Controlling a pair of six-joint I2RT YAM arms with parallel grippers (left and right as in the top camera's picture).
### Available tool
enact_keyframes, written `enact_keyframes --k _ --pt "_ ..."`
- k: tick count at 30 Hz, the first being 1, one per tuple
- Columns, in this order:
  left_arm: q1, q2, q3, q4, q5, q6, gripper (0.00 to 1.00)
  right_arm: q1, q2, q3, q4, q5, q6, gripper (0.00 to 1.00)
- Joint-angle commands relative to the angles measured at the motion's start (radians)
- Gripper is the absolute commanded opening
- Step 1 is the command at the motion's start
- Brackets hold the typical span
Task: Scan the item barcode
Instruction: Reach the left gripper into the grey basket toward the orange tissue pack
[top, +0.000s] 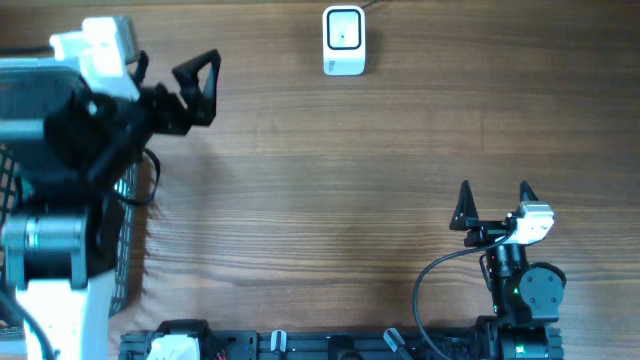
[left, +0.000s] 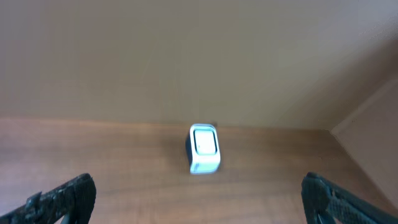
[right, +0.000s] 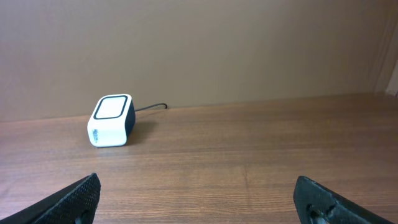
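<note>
Blk arms (top: 95, 135) w/ white wrist cams (top: 533, 222), triangular blk fingers (top: 463, 207), blk cable (top: 428, 275).

A wooden table (right: 249, 143) is seen under the fingers of the right gripper (right: 196, 186), a beige wall (right: 217, 43) far ahead, a wire basket (top: 130, 240) well to their left.

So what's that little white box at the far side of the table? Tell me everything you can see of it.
It is a small white box with rounded corners, plastic by the look of it. Its top face has a pale window framed by a dark rim, and at least one side looks dark behind the white front. A thin dark cable leaves its back. It sits upright on the wooden table, near the far edge, roughly midway across. Only the table and its own cable touch it.
</note>
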Motion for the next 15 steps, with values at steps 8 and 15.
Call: enact_keyframes --k 8,15 --pt "0.501 0.032 0.132 -0.364 -0.598 -0.73 1.0 -0.007 -0.006 -0.001 0.003 0.019 0.017 1.0" --pt "0.899 0.223 0.081 -0.483 -0.587 -0.593 1.0 -0.007 -0.006 -0.001 0.003 0.019 0.016 1.0"
